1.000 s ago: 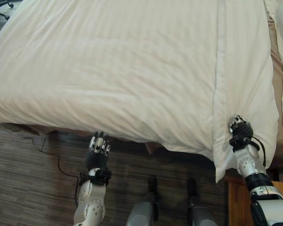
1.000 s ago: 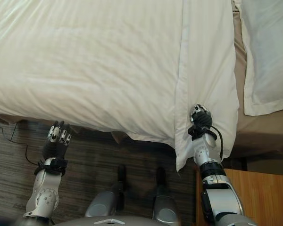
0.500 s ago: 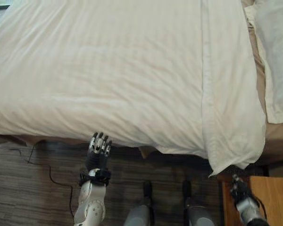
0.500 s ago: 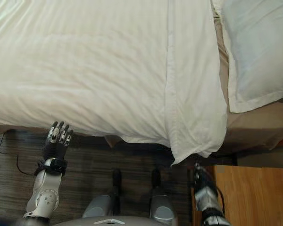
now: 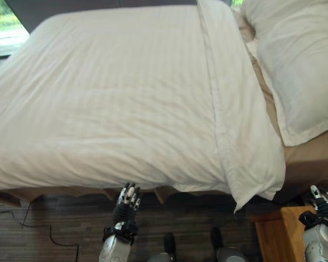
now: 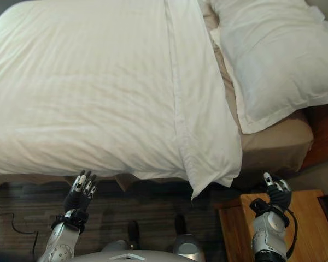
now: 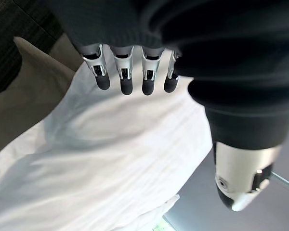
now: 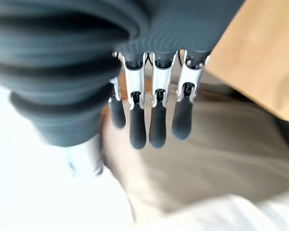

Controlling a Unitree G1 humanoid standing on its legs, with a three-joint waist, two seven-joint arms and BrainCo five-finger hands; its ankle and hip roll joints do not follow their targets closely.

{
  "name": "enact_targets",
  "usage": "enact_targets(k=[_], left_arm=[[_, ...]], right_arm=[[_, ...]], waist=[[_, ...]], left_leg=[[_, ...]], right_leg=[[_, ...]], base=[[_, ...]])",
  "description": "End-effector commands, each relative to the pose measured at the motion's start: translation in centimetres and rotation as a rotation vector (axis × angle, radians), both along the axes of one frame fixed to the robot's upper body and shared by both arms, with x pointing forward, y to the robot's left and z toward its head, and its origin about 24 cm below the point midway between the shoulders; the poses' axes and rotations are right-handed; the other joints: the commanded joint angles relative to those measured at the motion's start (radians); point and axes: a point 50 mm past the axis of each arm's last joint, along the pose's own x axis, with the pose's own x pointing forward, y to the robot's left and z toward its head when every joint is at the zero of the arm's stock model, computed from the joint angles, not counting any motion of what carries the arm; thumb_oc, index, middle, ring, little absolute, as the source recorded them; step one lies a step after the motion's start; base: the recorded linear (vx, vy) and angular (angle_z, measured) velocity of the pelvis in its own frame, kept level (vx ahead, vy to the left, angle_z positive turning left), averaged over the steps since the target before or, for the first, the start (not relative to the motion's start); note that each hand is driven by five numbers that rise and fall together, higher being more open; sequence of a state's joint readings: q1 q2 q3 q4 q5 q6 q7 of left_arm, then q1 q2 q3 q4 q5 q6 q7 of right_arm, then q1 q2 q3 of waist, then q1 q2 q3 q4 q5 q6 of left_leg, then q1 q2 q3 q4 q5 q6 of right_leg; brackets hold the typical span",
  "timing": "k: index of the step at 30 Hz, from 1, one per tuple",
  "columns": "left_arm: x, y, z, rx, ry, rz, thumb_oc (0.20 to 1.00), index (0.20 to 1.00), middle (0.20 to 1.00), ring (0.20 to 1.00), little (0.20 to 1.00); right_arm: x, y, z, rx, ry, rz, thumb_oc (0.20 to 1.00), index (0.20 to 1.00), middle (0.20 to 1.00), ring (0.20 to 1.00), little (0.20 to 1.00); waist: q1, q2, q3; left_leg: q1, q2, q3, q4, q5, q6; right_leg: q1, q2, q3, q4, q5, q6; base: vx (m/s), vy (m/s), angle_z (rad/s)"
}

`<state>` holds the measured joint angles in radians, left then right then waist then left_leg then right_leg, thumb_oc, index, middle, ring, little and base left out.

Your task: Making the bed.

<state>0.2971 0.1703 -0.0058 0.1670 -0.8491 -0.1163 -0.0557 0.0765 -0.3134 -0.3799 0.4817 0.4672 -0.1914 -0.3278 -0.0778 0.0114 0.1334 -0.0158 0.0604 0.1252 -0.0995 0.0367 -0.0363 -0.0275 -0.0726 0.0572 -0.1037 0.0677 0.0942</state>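
Right eye view — duvet (image 6: 98,87) flat, both hands (image 6: 81,192) (image 6: 277,194) free

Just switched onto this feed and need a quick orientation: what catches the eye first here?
A big white duvet covers nearly the whole bed, its corner hanging off the near edge at the robot's right. A white pillow lies at the bed's right end on the tan sheet. Both hands hang open and empty below the edge: left hand, right hand over a wooden nightstand.

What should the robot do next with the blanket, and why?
Probably reach the right hand to the duvet corner hanging off the bed's edge near the pillow and pull it straight. Both hands are open and empty, the left hand below the edge.
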Motion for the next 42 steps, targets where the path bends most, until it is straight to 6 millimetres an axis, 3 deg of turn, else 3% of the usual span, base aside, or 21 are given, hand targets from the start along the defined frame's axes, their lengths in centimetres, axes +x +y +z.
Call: enact_targets(k=[1, 9, 13, 14, 15, 16, 18, 20, 21, 23, 26, 28, 30, 31, 33, 34, 36, 39, 40, 41, 42], left_arm=[[1.9, -0.1, 1.9, 0.052, -0.099, -0.046, 1.0, 1.0, 1.0, 1.0, 1.0], [2.0, -0.6, 2.0, 0.029, -0.115, -0.04, 1.0, 1.0, 1.0, 1.0, 1.0], [1.7, -0.8, 2.0, 0.037, -0.119, -0.051, 1.0, 1.0, 1.0, 1.0, 1.0], [1.9, -0.8, 2.2, 0.046, -0.13, -0.058, 1.0, 1.0, 1.0, 1.0, 1.0], [2.5, -0.6, 2.9, 0.067, -0.17, -0.08, 1.0, 1.0, 1.0, 1.0, 1.0], [2.5, -0.6, 2.9, 0.067, -0.171, -0.079, 1.0, 1.0, 1.0, 1.0, 1.0], [3.3, -0.6, 3.3, 0.089, -0.195, -0.114, 1.0, 1.0, 1.0, 1.0, 1.0], [3.6, -0.1, 3.7, 0.114, -0.216, -0.102, 1.0, 1.0, 1.0, 1.0, 1.0], [3.6, -0.1, 3.6, 0.114, -0.215, -0.101, 1.0, 1.0, 1.0, 1.0, 1.0], [4.2, 0.2, 4.5, 0.135, -0.257, -0.089, 1.0, 1.0, 1.0, 1.0, 1.0], [4.1, 0.5, 4.5, 0.163, -0.254, -0.079, 1.0, 1.0, 1.0, 1.0, 1.0], [4.2, 0.4, 4.6, 0.136, -0.262, -0.05, 1.0, 1.0, 1.0, 1.0, 1.0], [4.2, 0.1, 4.4, 0.12, -0.258, -0.057, 1.0, 1.0, 1.0, 1.0, 1.0], [4.3, -0.3, 4.2, 0.111, -0.249, -0.069, 1.0, 1.0, 1.0, 1.0, 1.0], [4.5, -1.1, 3.5, 0.062, -0.227, -0.079, 1.0, 1.0, 1.0, 1.0, 1.0], [4.4, -1.2, 3.4, 0.057, -0.222, -0.091, 1.0, 1.0, 1.0, 1.0, 1.0], [4.1, -1.4, 3.2, 0.055, -0.217, -0.105, 1.0, 1.0, 1.0, 1.0, 1.0], [3.1, -1.2, 2.9, 0.076, -0.202, -0.122, 1.0, 1.0, 1.0, 1.0, 1.0], [3.1, -1.2, 2.9, 0.076, -0.202, -0.122, 1.0, 1.0, 1.0, 1.0, 1.0], [3.2, -1.5, 3.0, 0.116, -0.193, -0.148, 1.0, 1.0, 1.0, 1.0, 1.0], [3.1, -1.6, 2.9, 0.138, -0.187, -0.147, 1.0, 1.0, 1.0, 1.0, 1.0]], right_arm=[[0.7, -1.8, 3.5, -0.211, -0.052, -0.062, 1.0, 1.0, 1.0, 1.0, 1.0], [3.7, 0.8, 8.3, -0.444, -0.173, 0.085, 1.0, 1.0, 1.0, 1.0, 1.0], [5.6, 4.8, 9.4, -0.494, -0.239, 0.335, 1.0, 1.0, 1.0, 1.0, 1.0], [6.0, 6.2, 9.8, -0.496, -0.273, 0.426, 1.0, 1.0, 1.0, 1.0, 1.0], [6.6, 9.4, 9.5, -0.341, -0.383, 0.653, 1.0, 1.0, 1.0, 1.0, 1.0], [6.6, 9.4, 9.5, -0.34, -0.384, 0.654, 1.0, 1.0, 1.0, 1.0, 1.0], [6.4, 12.5, 8.4, -0.174, -0.428, 0.864, 1.0, 1.0, 1.0, 1.0, 1.0], [6.1, 14.7, 7.8, -0.133, -0.403, 1.005, 1.0, 1.0, 1.0, 1.0, 1.0], [6.1, 14.7, 7.7, -0.133, -0.403, 1.006, 1.0, 1.0, 1.0, 1.0, 1.0], [6.1, 16.1, 8.4, -0.156, -0.419, 1.118, 1.0, 1.0, 1.0, 1.0, 1.0], [6.0, 16.7, 9.2, -0.219, -0.418, 1.196, 1.0, 1.0, 1.0, 1.0, 1.0], [6.1, 16.5, 9.5, -0.203, -0.44, 1.195, 1.0, 1.0, 1.0, 1.0, 1.0], [6.0, 16.0, 9.6, -0.186, -0.453, 1.174, 1.0, 1.0, 1.0, 1.0, 1.0], [6.0, 15.7, 9.6, -0.185, -0.449, 1.155, 1.0, 1.0, 1.0, 1.0, 1.0], [6.1, 14.4, 9.0, -0.19, -0.414, 1.078, 1.0, 1.0, 1.0, 1.0, 1.0], [5.9, 14.0, 8.7, -0.19, -0.39, 1.061, 1.0, 1.0, 1.0, 1.0, 1.0], [5.7, 13.6, 8.4, -0.19, -0.373, 1.046, 1.0, 1.0, 1.0, 1.0, 1.0], [4.8, 12.1, 7.8, -0.23, -0.323, 0.965, 1.0, 1.0, 1.0, 1.0, 1.0], [4.8, 12.1, 7.8, -0.229, -0.322, 0.965, 1.0, 1.0, 1.0, 1.0, 1.0], [4.6, 12.0, 7.3, -0.208, -0.325, 0.897, 1.0, 1.0, 1.0, 1.0, 1.0], [4.7, 12.2, 7.0, -0.192, -0.324, 0.879, 1.0, 1.0, 1.0, 1.0, 1.0]], waist=[[-0.005, -0.012, -0.023], [0.004, -0.014, -0.062], [0.016, -0.015, -0.061], [0.021, -0.013, -0.057], [0.024, -0.013, -0.02], [0.024, -0.014, -0.022], [0.014, -0.015, -0.006], [0.038, 0.006, -0.028], [0.031, 0.006, -0.028], [0.036, 0.019, -0.045], [0.055, 0.007, -0.045], [0.079, 0.004, -0.043], [0.078, 0.006, -0.037], [0.08, 0.002, -0.029], [0.057, -0.032, -0.005], [0.054, -0.039, -0.008], [0.052, -0.043, -0.015], [0.022, -0.048, -0.039], [0.021, -0.049, -0.04], [0.008, -0.031, -0.06], [0.005, -0.019, -0.069]], left_leg=[[0.057, -0.034, -0.054, 0.012, -0.035, 0.012], [0.069, -0.04, -0.041, 0.012, -0.03, 0.02], [0.087, -0.047, -0.038, 0.012, -0.035, 0.033], [0.095, -0.046, -0.041, 0.012, -0.033, 0.037], [0.102, -0.041, -0.066, 0.041, -0.031, 0.045], [0.097, -0.042, -0.065, 0.042, -0.028, 0.045], [0.073, -0.049, -0.142, 0.062, -0.021, 0.047], [0.053, -0.039, -0.23, 0.045, 0.001, 0.037], [0.053, -0.04, -0.236, 0.045, 0.0, 0.037], [0.034, -0.041, -0.345, 0.057, 0.004, 0.014], [0.006, -0.019, -0.418, 0.072, 0.017, -0.02], [-0.028, 0.011, -0.5, 0.087, 0.06, -0.055], [-0.05, 0.023, -0.512, 0.095, 0.083, -0.068], [-0.079, 0.027, -0.496, 0.117, 0.096, -0.069], [-0.117, 0.06, -0.184, 0.223, 0.069, -0.028], [-0.098, 0.063, -0.106, 0.252, 0.046, -0.024], [-0.089, 0.055, -0.071, 0.271, 0.028, -0.021], [-0.03, 0.039, 0.087, 0.332, -0.028, -0.011], [-0.03, 0.038, 0.085, 0.331, -0.028, -0.011], [0.013, 0.018, 0.141, 0.21, -0.034, -0.004], [0.043, 0.002, 0.125, 0.138, -0.039, 0.003]], right_leg=[[0.021, -0.015, -0.053, 0.017, 0.025, 0.023], [0.019, -0.014, -0.037, 0.016, 0.038, 0.028], [0.032, -0.016, -0.022, 0.025, 0.041, 0.03], [0.029, -0.015, -0.021, 0.056, 0.03, 0.027], [-0.012, -0.001, 0.009, 0.197, -0.006, 0.026], [-0.017, -0.001, 0.01, 0.198, -0.004, 0.026], [-0.037, 0.038, 0.136, 0.266, -0.026, 0.034], [-0.028, -0.008, 0.176, 0.222, -0.021, 0.034], [-0.024, -0.01, 0.17, 0.22, -0.022, 0.034], [-0.022, -0.002, 0.263, 0.19, -0.038, 0.041], [-0.008, 0.013, 0.257, 0.179, -0.078, 0.025], [0.022, 0.044, 0.226, 0.163, -0.086, -0.004], [0.042, 0.054, 0.192, 0.153, -0.094, -0.016], [0.053, 0.056, 0.163, 0.145, -0.095, -0.025], [0.071, 0.029, 0.047, 0.129, -0.07, -0.035], [0.069, 0.024, 0.012, 0.126, -0.062, -0.038], [0.068, 0.02, -0.009, 0.12, -0.057, -0.039], [0.071, 0.006, -0.135, 0.096, -0.046, -0.045], [0.071, 0.006, -0.137, 0.096, -0.046, -0.045], [0.076, 0.009, -0.195, 0.082, -0.043, -0.031], [0.081, 0.011, -0.213, 0.078, -0.045, -0.023]], base=[[0.0, 0.0, 0.0], [-0.04, 0.013, -0.02], [-0.01, 0.013, -0.07], [-0.11, -0.002, -0.19], [-0.11, -0.007, -0.14], [-0.14, -0.028, 0.02], [-0.05, -0.063, 0.18], [0.03, -0.209, 0.9], [0.1, -0.278, 1.43], [0.07, -0.218, 1.85], [-0.05, -0.355, 1.14], [-0.06, -0.426, 1.06], [-0.1, -0.255, 0.99], [-0.27, -0.389, 1.34], [-0.33, -0.342, 1.46], [-0.18, -0.161, 1.69], [-0.15, -0.095, 1.34], [-0.21, -0.096, 1.01], [-0.14, 0.031, 1.71], [-0.06, 0.104, 1.55], [-0.09, 0.129, 1.43]])
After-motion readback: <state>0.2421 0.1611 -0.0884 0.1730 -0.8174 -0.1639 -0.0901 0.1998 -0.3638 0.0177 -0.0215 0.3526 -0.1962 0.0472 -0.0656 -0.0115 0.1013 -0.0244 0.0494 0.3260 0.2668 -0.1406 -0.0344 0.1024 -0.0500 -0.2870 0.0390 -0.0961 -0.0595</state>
